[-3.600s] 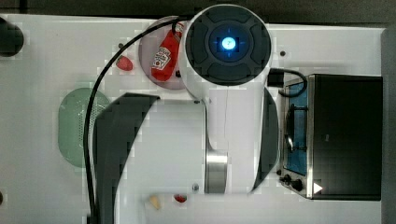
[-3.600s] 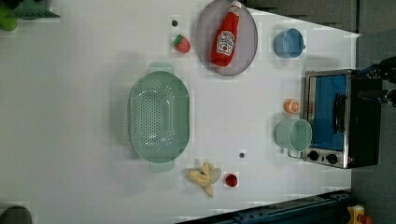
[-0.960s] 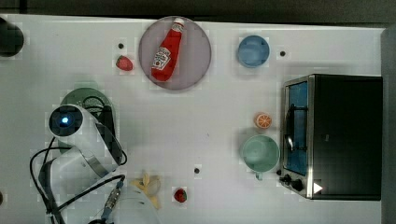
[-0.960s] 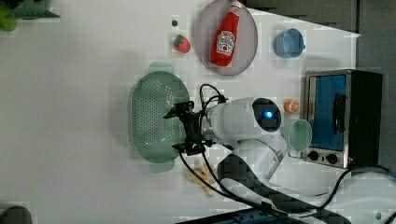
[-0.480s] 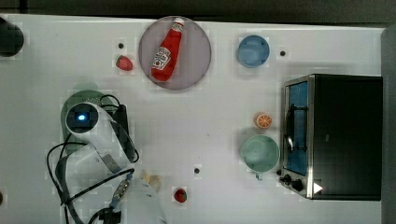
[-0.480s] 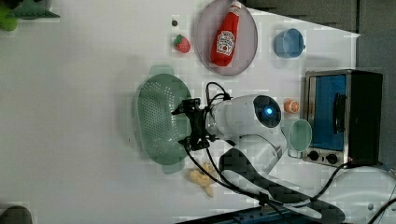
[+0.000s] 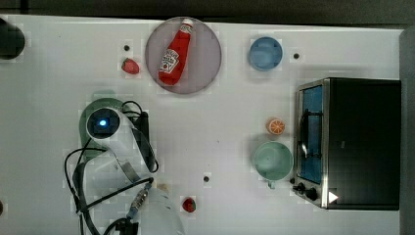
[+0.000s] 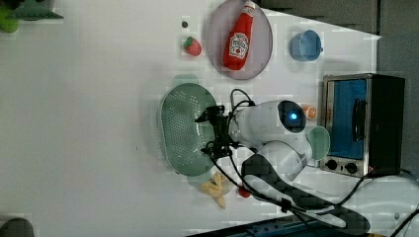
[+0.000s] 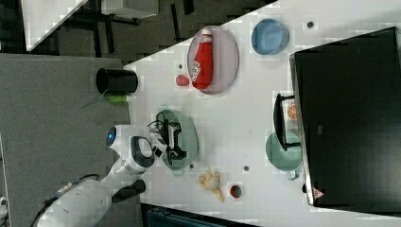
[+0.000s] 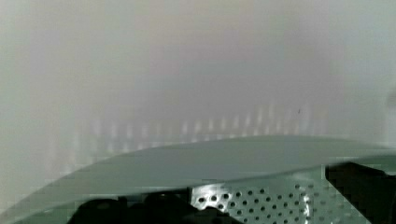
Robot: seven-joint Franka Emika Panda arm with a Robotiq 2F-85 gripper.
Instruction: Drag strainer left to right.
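The strainer (image 8: 185, 129) lies on the white desk (image 8: 89, 98), left of the ketchup plate (image 8: 217, 29) in the left view. The claw (image 8: 211, 129) hangs spread over the strainer's right rim in the left view, its fingers pinching nothing.

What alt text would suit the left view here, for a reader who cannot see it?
A white robot arm reaches its open gripper into a mint-green perforated strainer on a white table. Farther along are a ketchup bottle lying on a grey plate, a strawberry, a blue cup and a toaster oven.
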